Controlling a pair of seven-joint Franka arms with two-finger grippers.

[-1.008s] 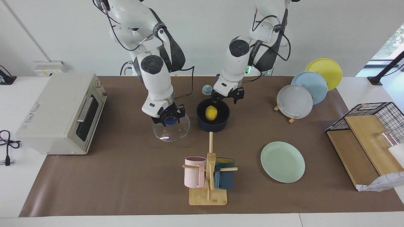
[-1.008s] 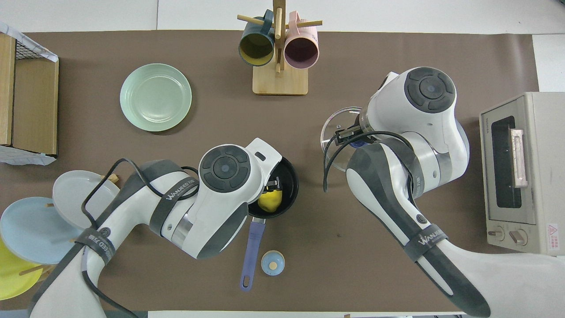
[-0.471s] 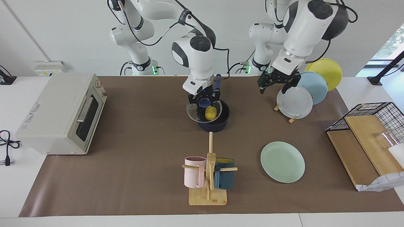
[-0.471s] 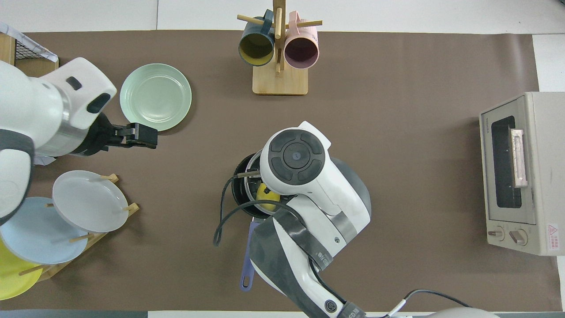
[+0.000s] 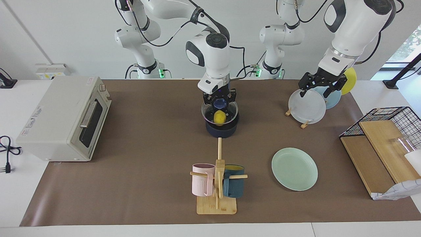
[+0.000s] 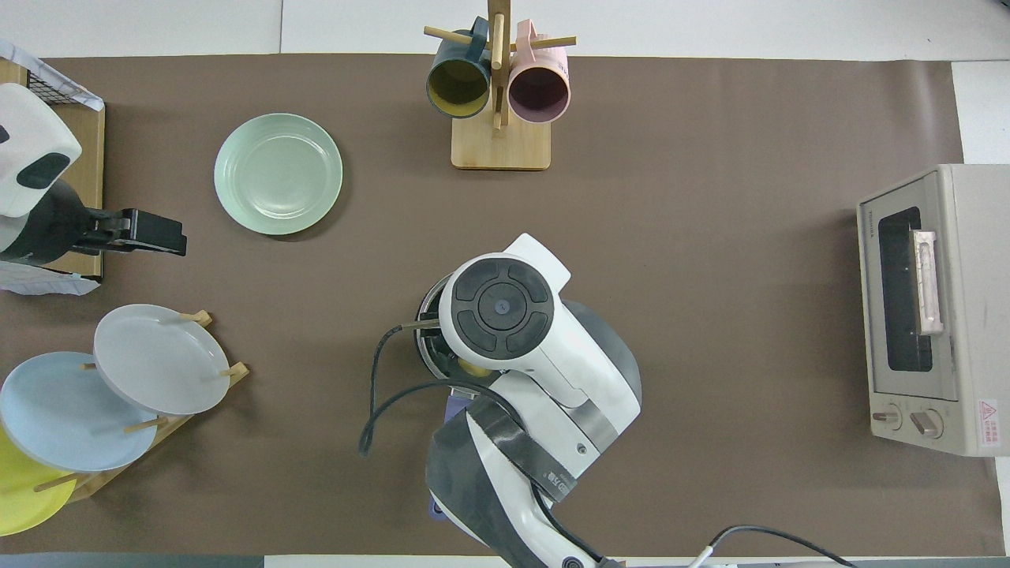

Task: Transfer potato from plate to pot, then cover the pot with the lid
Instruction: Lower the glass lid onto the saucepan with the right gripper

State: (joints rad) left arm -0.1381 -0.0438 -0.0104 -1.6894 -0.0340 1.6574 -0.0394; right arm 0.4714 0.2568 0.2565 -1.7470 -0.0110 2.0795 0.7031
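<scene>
The navy pot (image 5: 222,131) stands mid-table with the yellow potato (image 5: 219,117) inside it. My right gripper (image 5: 219,101) is shut on the blue knob of the glass lid (image 5: 210,115) and holds it level right over the pot's mouth, close to the rim; I cannot tell if it touches. In the overhead view the right arm covers most of the pot (image 6: 427,315). The mint-green plate (image 5: 294,168) lies bare, farther from the robots, toward the left arm's end. My left gripper (image 5: 317,87) is open and empty, raised between the racked plates and the mint-green plate.
A mug tree (image 5: 217,184) with pink and navy mugs stands farther from the robots than the pot. A toaster oven (image 5: 62,118) sits at the right arm's end. A rack of grey, blue and yellow plates (image 5: 307,107) and a wire basket (image 5: 384,125) sit at the left arm's end.
My right gripper carried the lid from beside the pot to over the pot. My left gripper rose away from the pot and swung toward the wire basket.
</scene>
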